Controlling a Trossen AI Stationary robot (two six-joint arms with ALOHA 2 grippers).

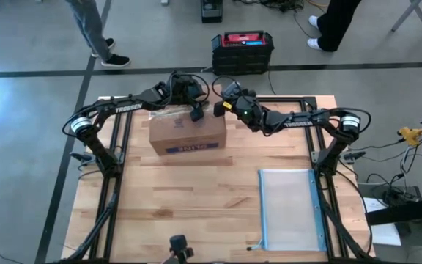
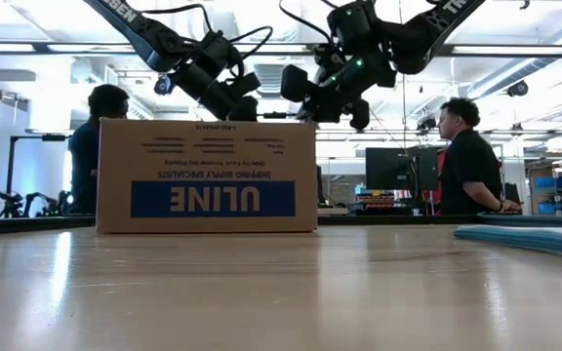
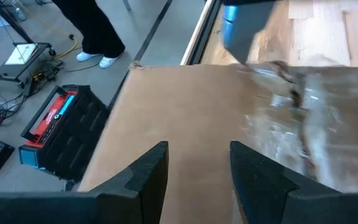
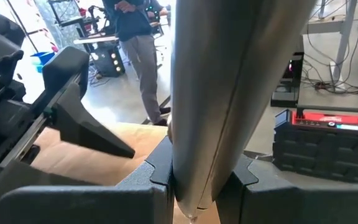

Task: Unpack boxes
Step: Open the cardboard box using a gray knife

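The brown cardboard box (image 1: 187,136) with the blue ULINE label (image 2: 206,198) rests upside down on the far half of the table. Crinkled clear plastic (image 3: 309,118) lies on its top. My left gripper (image 3: 199,168) hovers open over the box's top (image 3: 185,106) near the far edge, with nothing between its fingers. My right gripper (image 4: 197,180) is close beside it, at the box's far right corner (image 1: 220,110), shut on a smooth grey tube-like thing (image 4: 229,74). What that thing is cannot be made out. My right gripper pinches the grey thing near one end (image 4: 194,186) between its two fingers, which lie across it. The fingers come roughly level from the table's right. The thing runs on away from the fingers and out of the picture, held above the box.
A black crate with a red top (image 1: 242,48) stands on the floor beyond the table's far edge. A clear blue-edged pouch (image 1: 288,209) lies flat at the near right. Bare wood (image 1: 182,213) spreads in front of the box. People stand in the room behind the table.
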